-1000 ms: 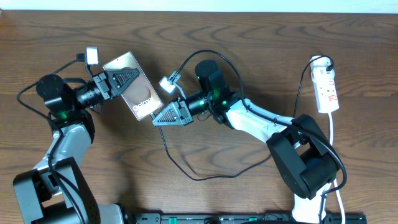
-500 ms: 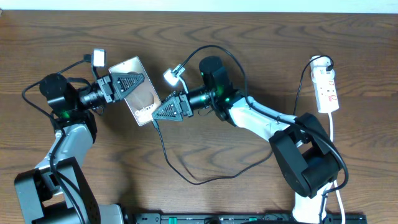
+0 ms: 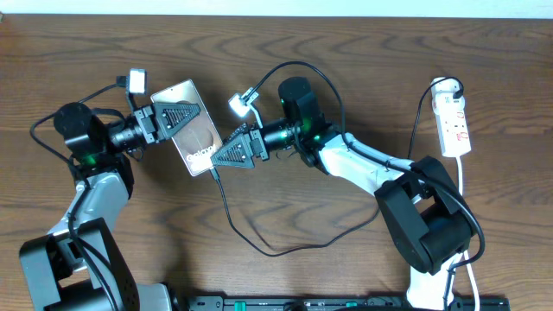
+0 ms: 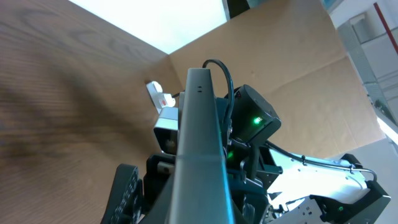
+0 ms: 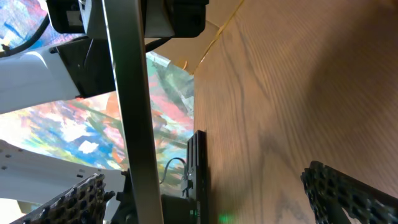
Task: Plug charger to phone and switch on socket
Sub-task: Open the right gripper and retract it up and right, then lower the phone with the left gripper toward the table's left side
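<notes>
One step looks done: the tip of the charger (image 3: 259, 244) seems seated in the lower end of the phone (image 3: 200, 140), a silvery slab held tilted over the worktop's (image 3: 104, 52) left half, clamped tight in my left pincer (image 3: 194, 111). My right pincer (image 3: 220, 158) gapes wide astride that end, gripping nothing. Switching on the white socket (image 3: 455, 125) by the right edge remains.

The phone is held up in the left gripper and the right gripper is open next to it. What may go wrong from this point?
1. Only the left gripper holds the phone off the table; it may slip.
2. I cannot tell if the plug of the charger sits fully in the phone; its own weight might pull it out.
3. Moving to the socket, the open right gripper might snag the charger's loose loop.
</notes>
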`<state>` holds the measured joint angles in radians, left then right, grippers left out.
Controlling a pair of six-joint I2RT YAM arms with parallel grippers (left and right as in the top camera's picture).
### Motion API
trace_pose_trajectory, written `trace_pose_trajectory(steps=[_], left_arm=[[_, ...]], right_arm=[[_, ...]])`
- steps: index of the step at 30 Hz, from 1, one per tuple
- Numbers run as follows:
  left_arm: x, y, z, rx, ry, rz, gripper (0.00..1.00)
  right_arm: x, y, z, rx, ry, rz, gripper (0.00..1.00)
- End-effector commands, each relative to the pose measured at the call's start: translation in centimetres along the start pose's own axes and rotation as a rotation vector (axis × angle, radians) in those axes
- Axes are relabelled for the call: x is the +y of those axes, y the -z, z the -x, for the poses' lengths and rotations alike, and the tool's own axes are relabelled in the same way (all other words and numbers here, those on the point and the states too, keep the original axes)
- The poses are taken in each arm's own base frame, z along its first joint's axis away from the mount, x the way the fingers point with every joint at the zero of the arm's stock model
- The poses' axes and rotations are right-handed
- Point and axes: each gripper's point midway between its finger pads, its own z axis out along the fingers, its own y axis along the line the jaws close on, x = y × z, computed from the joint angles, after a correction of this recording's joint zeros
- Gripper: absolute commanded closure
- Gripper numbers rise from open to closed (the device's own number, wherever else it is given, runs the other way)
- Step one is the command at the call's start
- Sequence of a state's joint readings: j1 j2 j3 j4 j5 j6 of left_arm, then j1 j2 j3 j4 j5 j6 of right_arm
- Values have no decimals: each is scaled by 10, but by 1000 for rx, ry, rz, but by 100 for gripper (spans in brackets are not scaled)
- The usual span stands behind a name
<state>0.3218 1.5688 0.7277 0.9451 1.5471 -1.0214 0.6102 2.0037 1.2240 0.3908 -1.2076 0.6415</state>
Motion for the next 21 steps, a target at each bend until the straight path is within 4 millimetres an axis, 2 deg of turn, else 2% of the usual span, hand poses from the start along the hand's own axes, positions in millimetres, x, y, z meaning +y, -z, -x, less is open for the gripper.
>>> trace_pose_trajectory(steps=[1, 9, 12, 17, 21], left_arm=[[-4, 12, 5, -14, 4, 7, 93], [13, 63, 25, -158, 90, 80, 93], [18, 77, 28, -195, 93, 100, 93], [33, 84, 27, -230, 143, 120, 93], [64, 89, 24, -305, 263, 196, 93]], right_arm=[[-3, 17, 17, -43, 10, -19, 1], [-28, 65, 38, -143, -87, -88, 1], [-39, 77, 39, -167, -131, -123, 1], [-51, 88, 37, -183, -197, -162, 1], [-52, 88, 35, -180, -200, -165, 1]])
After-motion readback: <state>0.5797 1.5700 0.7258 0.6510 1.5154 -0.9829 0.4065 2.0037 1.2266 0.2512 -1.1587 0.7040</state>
